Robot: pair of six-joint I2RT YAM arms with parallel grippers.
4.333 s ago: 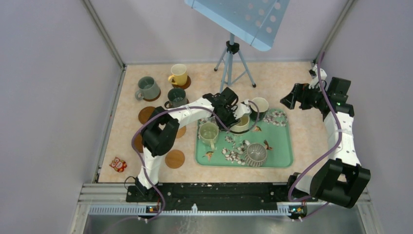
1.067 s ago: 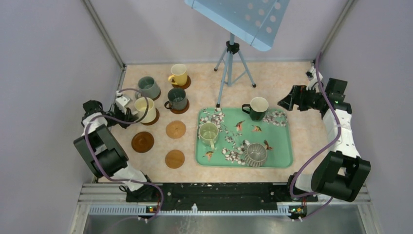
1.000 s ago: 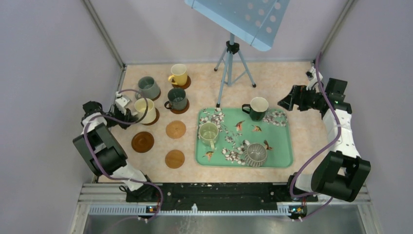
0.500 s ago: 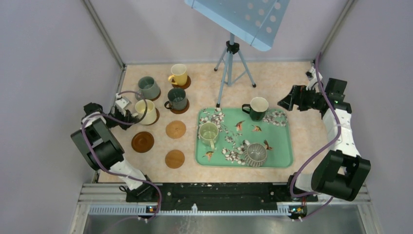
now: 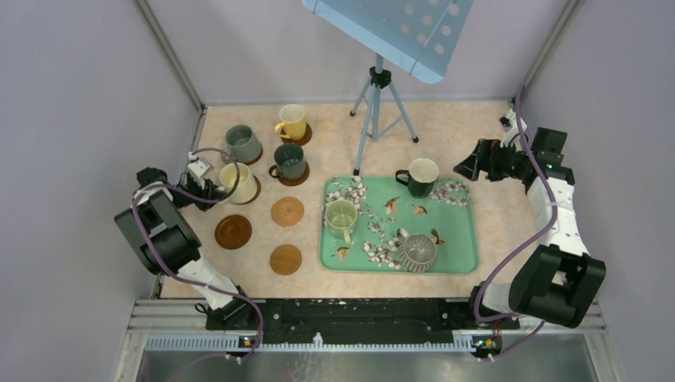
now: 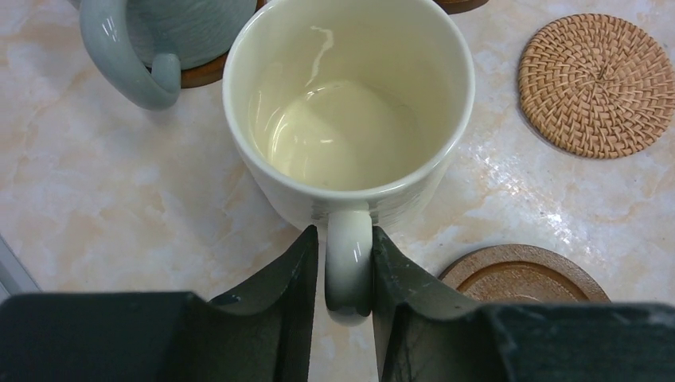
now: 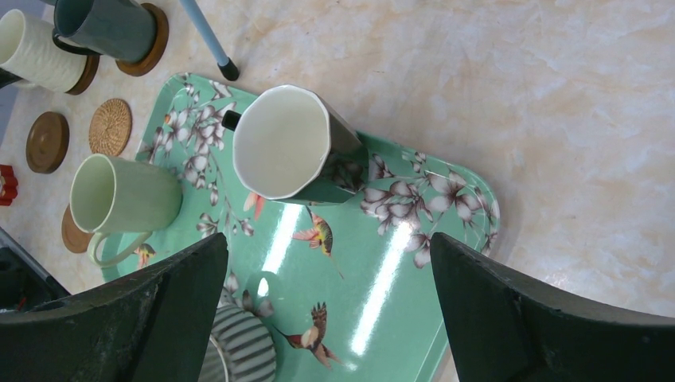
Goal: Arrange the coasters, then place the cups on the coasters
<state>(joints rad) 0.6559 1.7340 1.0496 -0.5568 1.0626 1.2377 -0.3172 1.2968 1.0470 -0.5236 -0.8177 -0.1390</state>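
The cream cup [image 6: 348, 103] stands on a coaster [image 5: 247, 196] at the left of the table. My left gripper [image 6: 348, 239] straddles its handle. The jaws are barely parted, with a thin gap on the left side. Yellow [image 5: 292, 122], grey [image 5: 241, 143] and dark green [image 5: 290, 161] cups sit on coasters behind it. Three bare coasters [image 5: 233, 231] [image 5: 287, 211] [image 5: 286, 259] lie nearer. The pale green [image 5: 341, 216], black [image 5: 421, 176] and ribbed grey [image 5: 417, 251] cups stand on the tray. My right gripper [image 7: 328, 243] hangs wide open right of the black cup [image 7: 290, 143], holding nothing.
The green floral tray [image 5: 458, 231] fills the table's middle right. A tripod [image 5: 380, 87] with a blue perforated panel stands at the back centre. Walls close in the left, back and right sides. A small red figure [image 7: 6, 183] lies near the front left edge.
The left arm carried the cream cup from the tray to the left coaster. In the last second its jaws have loosened slightly on the handle. The right arm stays still.
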